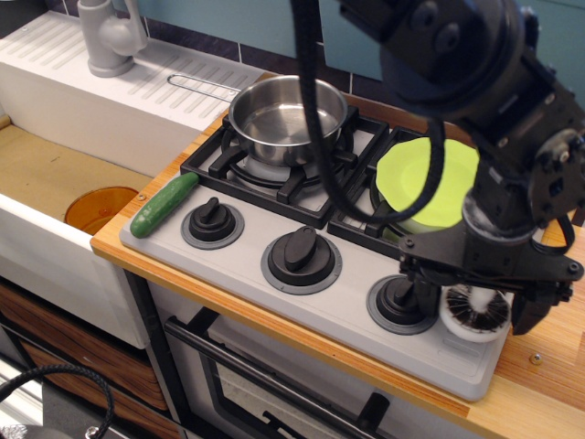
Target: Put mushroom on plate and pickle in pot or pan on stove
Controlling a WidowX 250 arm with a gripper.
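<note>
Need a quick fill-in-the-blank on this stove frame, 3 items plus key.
1. The pickle lies at the stove's front-left corner, beside the ____ knob.
2. The steel pot holds ____.
3. The gripper's jaws stand either side of the ____.
4. The plate is lime-____.

Missing words: left; nothing; mushroom; green

**Around the hob: sink, tap, oven**

A white sink [55,247] sits left of the wooden worktop [548,366], with an orange translucent disc [99,207] in its basin. A grey tap [108,37] stands on the ribbed drainer [174,87]. An oven door [265,384] hangs below; dark tiles [228,18] line the wall.
</note>
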